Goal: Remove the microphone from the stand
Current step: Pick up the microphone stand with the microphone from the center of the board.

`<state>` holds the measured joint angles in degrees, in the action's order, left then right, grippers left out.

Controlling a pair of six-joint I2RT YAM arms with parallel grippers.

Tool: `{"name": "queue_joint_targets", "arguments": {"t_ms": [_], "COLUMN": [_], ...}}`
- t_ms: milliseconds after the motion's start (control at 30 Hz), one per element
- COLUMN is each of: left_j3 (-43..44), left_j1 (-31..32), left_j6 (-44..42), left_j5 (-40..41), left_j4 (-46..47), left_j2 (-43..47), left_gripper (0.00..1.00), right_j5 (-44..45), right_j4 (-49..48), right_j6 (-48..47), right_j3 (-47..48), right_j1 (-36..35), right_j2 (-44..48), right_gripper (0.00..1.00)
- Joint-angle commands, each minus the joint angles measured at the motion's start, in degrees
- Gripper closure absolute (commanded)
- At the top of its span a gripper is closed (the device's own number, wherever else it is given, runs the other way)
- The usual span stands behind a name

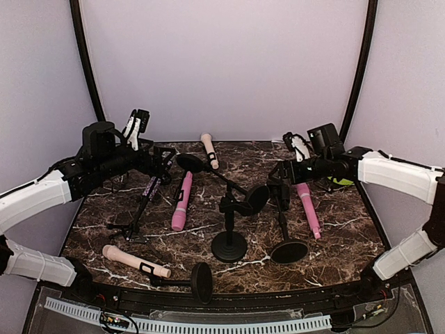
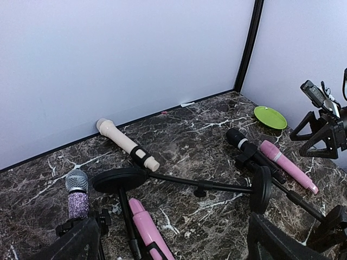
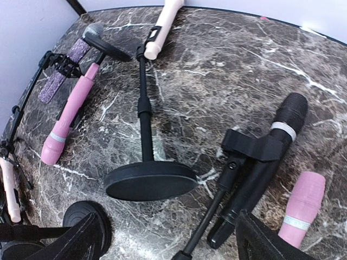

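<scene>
Right gripper: jaws wide apart, holding nothing.
Black microphone: clipped in stand clip, right half of table.
Lies just ahead of right gripper, tail end nearest, long axis running away toward head.
Right arm nearer.
Left gripper: wide, empty, well apart.

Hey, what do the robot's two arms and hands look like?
The left arm and right arm have white shells with black joints. The left hand and right hand each end in two black wedge-shaped fingers.
</scene>
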<state>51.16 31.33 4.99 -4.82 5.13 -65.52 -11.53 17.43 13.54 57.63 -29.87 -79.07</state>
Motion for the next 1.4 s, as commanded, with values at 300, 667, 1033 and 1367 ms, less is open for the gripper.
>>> {"name": "queue_joint_targets", "arguments": {"t_ms": [300, 667, 1033, 1367], "left_j3": [-0.9, -0.3, 0.1, 0.1], "left_j1": [-0.1, -0.1, -0.1, -0.1], "left_j6": [-1.5, -1.1, -1.9, -2.1], "left_j5": [1.2, 0.2, 1.3, 1.4], "left_j4": [1.9, 1.3, 0.6, 0.5], "left_j2": [4.2, 5.2, 6.2, 6.2], "left_gripper": [0.03, 0.03, 0.03, 0.03], "right_j5": [1.7, -4.3, -3.3, -1.8], "right_j4": [8.7, 16.0, 19.3, 9.3], "right_j6": [-10.7, -15.7, -18.2, -16.0], "right_j3": [27.8, 46.1, 49.8, 42.0], "right_j1": [-5.5, -6.7, -8.1, -8.5], "right_j2": [-28.8, -46.5, -52.8, -47.7], "right_gripper": [0.30, 0.40, 0.44, 0.89]}}
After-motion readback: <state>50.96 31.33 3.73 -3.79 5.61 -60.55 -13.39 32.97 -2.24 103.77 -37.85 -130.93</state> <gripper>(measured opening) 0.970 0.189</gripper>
